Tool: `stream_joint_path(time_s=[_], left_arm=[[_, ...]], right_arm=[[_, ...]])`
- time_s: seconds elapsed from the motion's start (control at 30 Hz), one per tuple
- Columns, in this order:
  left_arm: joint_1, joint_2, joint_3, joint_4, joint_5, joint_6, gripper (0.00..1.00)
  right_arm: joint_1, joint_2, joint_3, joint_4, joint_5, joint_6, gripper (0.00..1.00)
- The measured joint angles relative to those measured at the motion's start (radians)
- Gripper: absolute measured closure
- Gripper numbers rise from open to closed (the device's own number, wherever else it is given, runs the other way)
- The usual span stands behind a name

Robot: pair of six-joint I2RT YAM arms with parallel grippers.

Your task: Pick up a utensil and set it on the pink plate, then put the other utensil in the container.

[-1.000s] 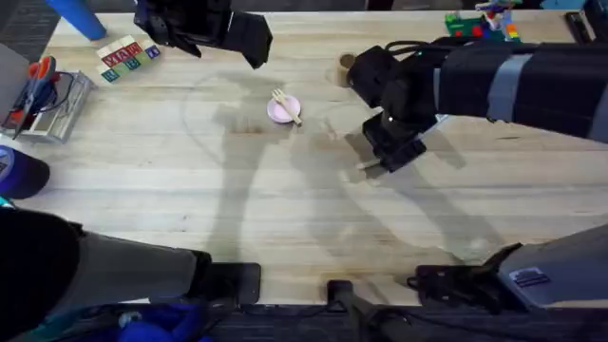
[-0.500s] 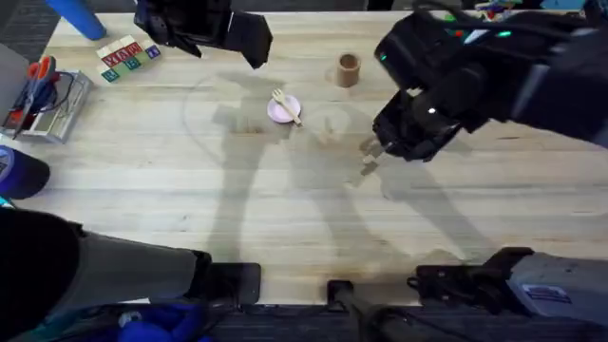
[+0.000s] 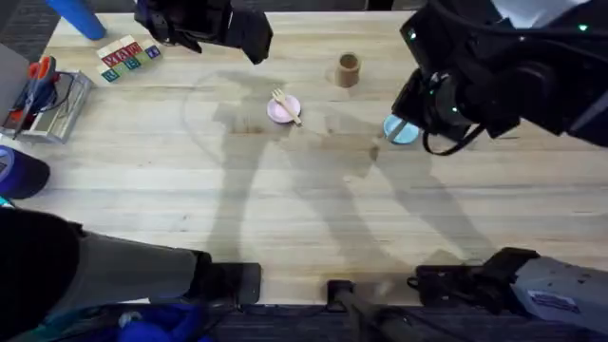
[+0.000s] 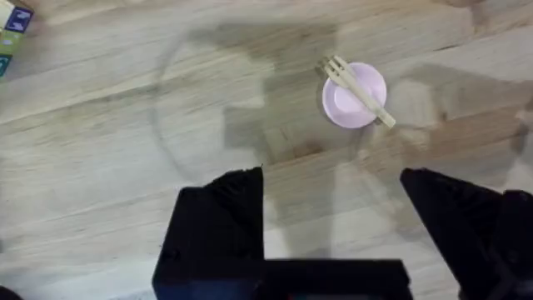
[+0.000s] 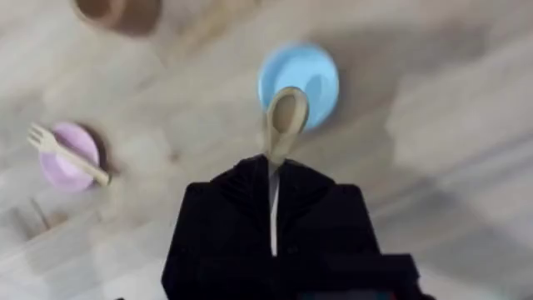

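Now the right pincer (image 5: 272,179), pinching the spoon (image 5: 283,125) bowl-forward, rides high with the cup (image 3: 349,69) just beyond, toward the tabletop's far edge.

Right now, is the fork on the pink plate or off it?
On it: the fork lies across the pink plate, both ends overhanging its rim.

Worktop (image 3: 190,190): pale wood planks, matt, visible grain. Fork (image 4: 360,90) and spoon (image 5: 283,121): pale unfinished wood. Pink plate (image 4: 350,108) and blue plate (image 5: 312,71): smooth, possibly plastic. Container (image 3: 349,69): brown, matt, cardboard-like.
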Motion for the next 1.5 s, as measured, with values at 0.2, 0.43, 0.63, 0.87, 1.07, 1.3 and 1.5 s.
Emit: stream_joint_path(time_s=[0.2,0.43,0.63,0.87,1.07,1.3,1.5], left_arm=[[0.000,0.000,0.000,0.105,0.000,0.040,0.007],[0.031,0.049,0.000,0.302,0.151,0.296,0.007],[0.073,0.192,0.000,0.427,0.370,0.502,0.007],[0.085,0.364,0.000,0.493,0.589,0.737,0.006],[0.086,0.461,0.000,0.557,0.675,0.835,0.006],[0.105,0.497,0.000,0.619,0.817,0.900,0.007],[0.131,0.499,0.000,0.646,0.925,0.958,0.007]], right_arm=[[-0.049,0.000,0.000,0.203,0.118,-0.294,0.971],[-0.282,0.000,0.000,0.468,-0.022,-0.666,0.970],[-0.495,0.039,0.000,0.647,-0.270,-0.869,0.970],[-0.598,0.267,-0.001,1.000,-0.610,-1.072,0.970],[-0.598,0.400,-0.001,1.261,-0.756,-1.098,0.970],[-0.598,0.508,-0.001,1.418,-0.875,-1.098,0.970],[-0.598,0.567,-0.002,1.540,-0.938,-1.101,0.970]])
